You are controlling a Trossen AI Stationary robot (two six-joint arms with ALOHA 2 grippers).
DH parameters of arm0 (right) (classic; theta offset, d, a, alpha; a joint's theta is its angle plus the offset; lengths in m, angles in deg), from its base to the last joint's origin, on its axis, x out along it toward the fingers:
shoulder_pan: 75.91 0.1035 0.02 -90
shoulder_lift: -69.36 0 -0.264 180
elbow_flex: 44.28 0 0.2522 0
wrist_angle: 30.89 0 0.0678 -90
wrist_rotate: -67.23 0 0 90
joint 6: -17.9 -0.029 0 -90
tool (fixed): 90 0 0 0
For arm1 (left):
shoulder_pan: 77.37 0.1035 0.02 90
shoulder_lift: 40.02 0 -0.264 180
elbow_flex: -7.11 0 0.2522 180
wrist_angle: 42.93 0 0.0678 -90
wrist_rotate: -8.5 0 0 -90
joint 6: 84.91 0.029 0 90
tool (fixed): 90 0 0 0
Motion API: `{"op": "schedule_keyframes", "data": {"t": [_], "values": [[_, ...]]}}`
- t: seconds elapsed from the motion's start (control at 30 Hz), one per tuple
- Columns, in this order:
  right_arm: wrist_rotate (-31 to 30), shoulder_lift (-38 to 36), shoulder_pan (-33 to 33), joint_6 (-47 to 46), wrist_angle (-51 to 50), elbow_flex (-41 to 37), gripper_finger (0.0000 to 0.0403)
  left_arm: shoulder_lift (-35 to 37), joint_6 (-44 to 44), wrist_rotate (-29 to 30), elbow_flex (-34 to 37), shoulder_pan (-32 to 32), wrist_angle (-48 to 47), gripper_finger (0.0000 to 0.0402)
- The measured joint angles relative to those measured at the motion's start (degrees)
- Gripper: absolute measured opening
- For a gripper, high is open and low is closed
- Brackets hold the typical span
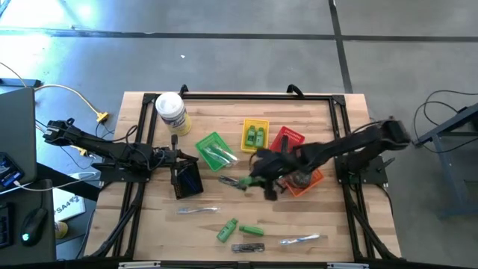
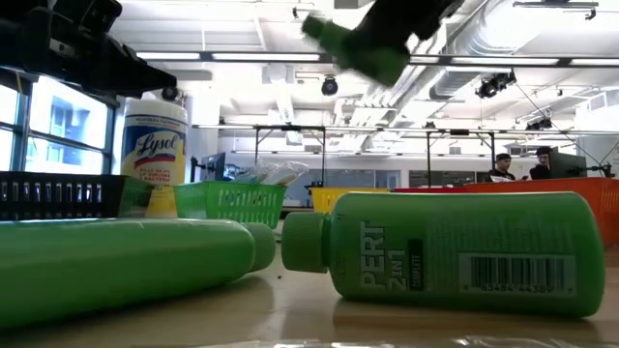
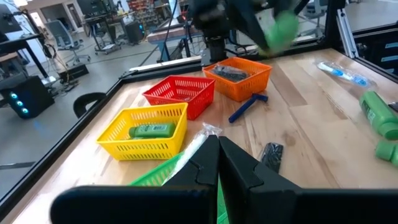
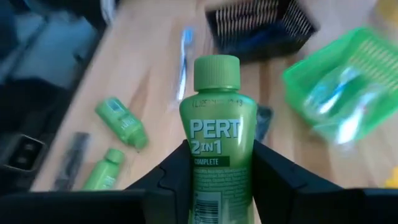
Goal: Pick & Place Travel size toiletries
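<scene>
My right gripper (image 1: pixel 254 178) hangs over the middle of the table, shut on a bright green bottle (image 4: pixel 217 124) marked PERT 2in1. Two more green bottles (image 1: pixel 228 230) (image 1: pixel 252 230) lie on their sides near the front edge. Beside them lie a dark comb (image 1: pixel 246 247) and clear-wrapped pieces (image 1: pixel 300 239) (image 1: pixel 198 211). A blue razor (image 3: pixel 247 107) lies by the orange basket (image 3: pixel 239 78). Two other green bottles rest in the yellow basket (image 3: pixel 146 115). My left gripper (image 3: pixel 217 152) is shut and empty, level above the black basket (image 1: pixel 187 180). My right gripper pinches the bottle's body (image 4: pixel 217 180), at its label, between the two fingers (image 4: pixel 171 177). The fingers slant down from the table's right side and lie along the bottle. The cap (image 4: pixel 216 71) points away from the wrist. The bottle is lifted clear of the table.
A tall Lysol jar (image 1: pixel 172 112) stands at the far left. The green basket (image 1: pixel 215 149) holds clear-wrapped pieces, and the red basket (image 1: pixel 287 138) sits beside the yellow one. A black frame rail (image 1: pixel 254 96) borders the table. People sit in the room beyond (image 2: pixel 503 166).
</scene>
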Motion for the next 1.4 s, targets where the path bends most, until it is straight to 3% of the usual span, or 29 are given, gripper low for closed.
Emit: {"op": "schedule_keyframes", "data": {"t": [0.23, 0.43, 0.67, 1.0, 1.23, 1.4], "values": [[3.5, -20.1, -5.1, 0.3, 20.2, -18.2, 0.0118, 0.0, 0.0, 0.0, 0.0, 0.0, -0.3, 0.0003], [3.3, -35.2, -8.3, -2.0, 29.8, -33.5, 0.0123, 0.0, 0.0, 0.0, 0.0, 0.0, -0.5, 0.0003], [3.2, -47.5, -9.0, -1.6, 35.6, -43.7, 0.0123, 0.0, 0.6, 0.0, 0.0, 0.0, -0.4, 0.0003], [-1.6, -56.3, -9.0, -2.0, 39.0, -53.2, 0.0117, 0.0, 0.6, -0.1, 0.0, 0.0, -0.5, 0.0003], [-2.7, -56.3, -9.0, -3.6, 41.0, -53.5, 0.0116, 0.0, 0.6, -0.1, 0.0, 0.0, -0.4, 0.0003], [-3.4, -52.3, -9.0, -6.2, 39.8, -49.1, 0.0115, 0.0, 0.4, -0.1, 0.0, 0.0, -0.3, 0.0003]]}}
